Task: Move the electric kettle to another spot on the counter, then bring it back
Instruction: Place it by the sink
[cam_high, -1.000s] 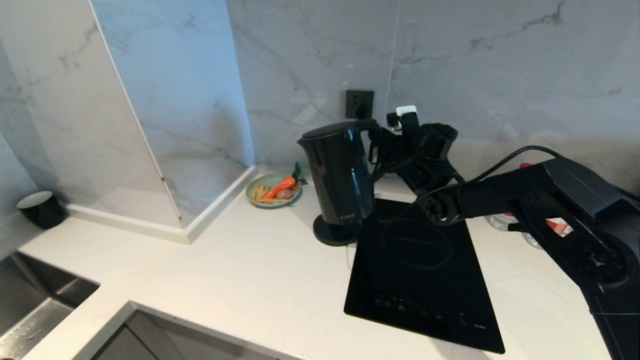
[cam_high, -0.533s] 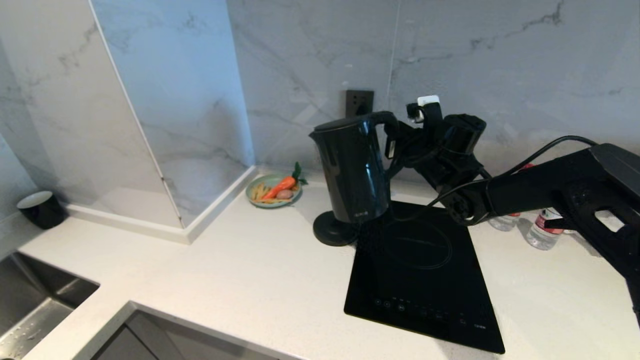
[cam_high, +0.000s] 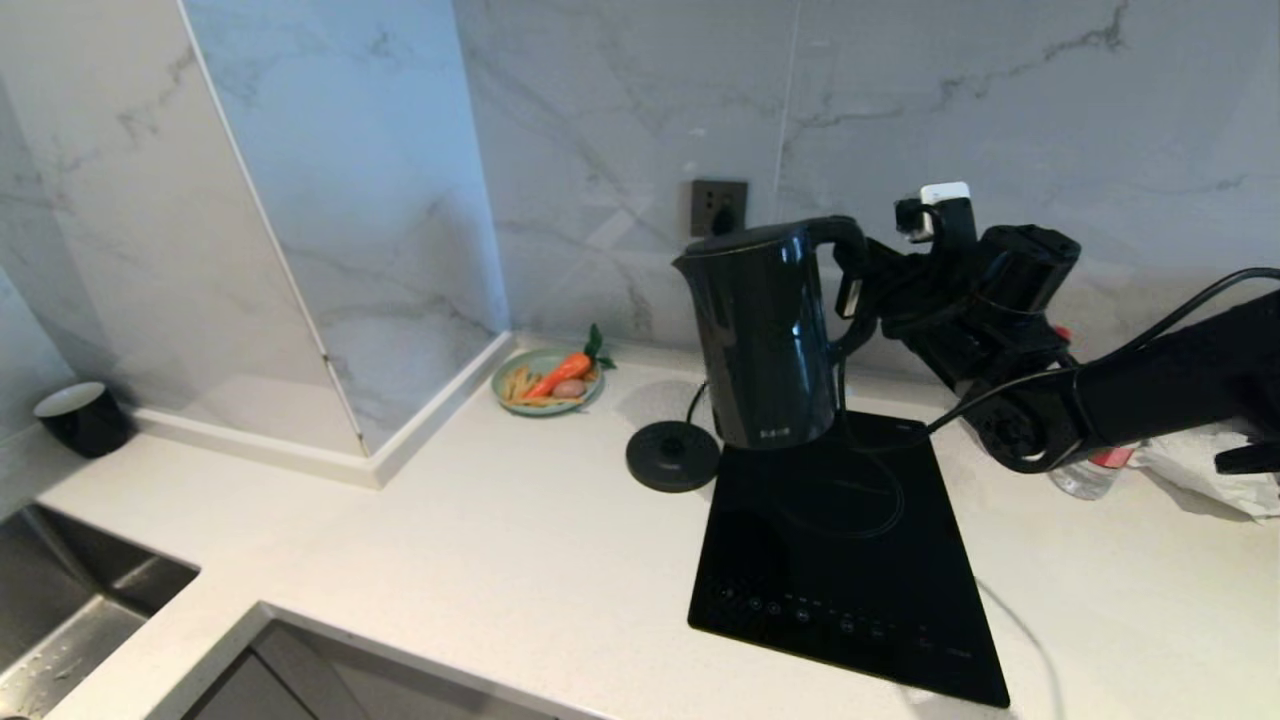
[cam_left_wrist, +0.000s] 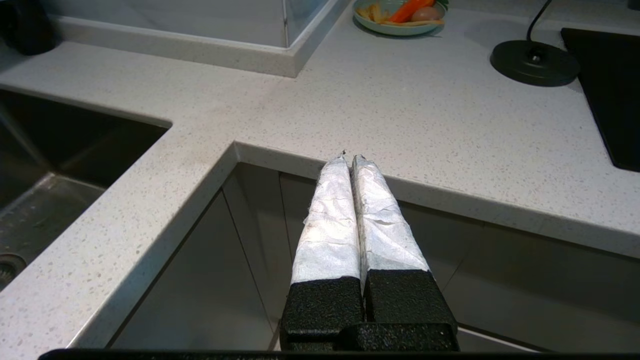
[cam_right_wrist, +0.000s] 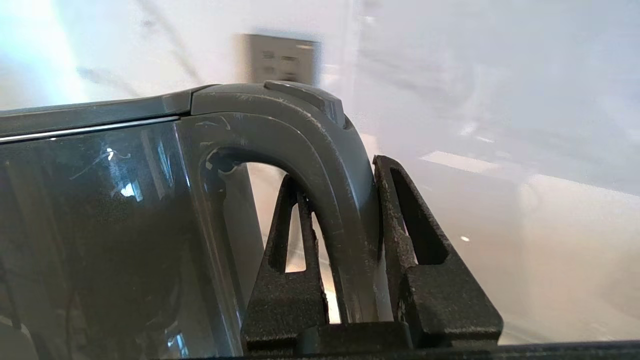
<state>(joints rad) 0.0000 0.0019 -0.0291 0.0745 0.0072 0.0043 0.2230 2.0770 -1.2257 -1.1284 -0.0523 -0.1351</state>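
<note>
1. The electric kettle (cam_high: 765, 335) hangs upright above the far edge of the black cooktop (cam_high: 845, 545), clear of its round base disc (cam_high: 673, 455) on the counter (cam_high: 450, 540)
2. The right gripper (cam_right_wrist: 345, 210) clamps its loop handle; the handle's lower part is hidden
3. The left gripper (cam_left_wrist: 349, 159), fingers pressed together, sits before the counter's edge, outside the head view
</note>
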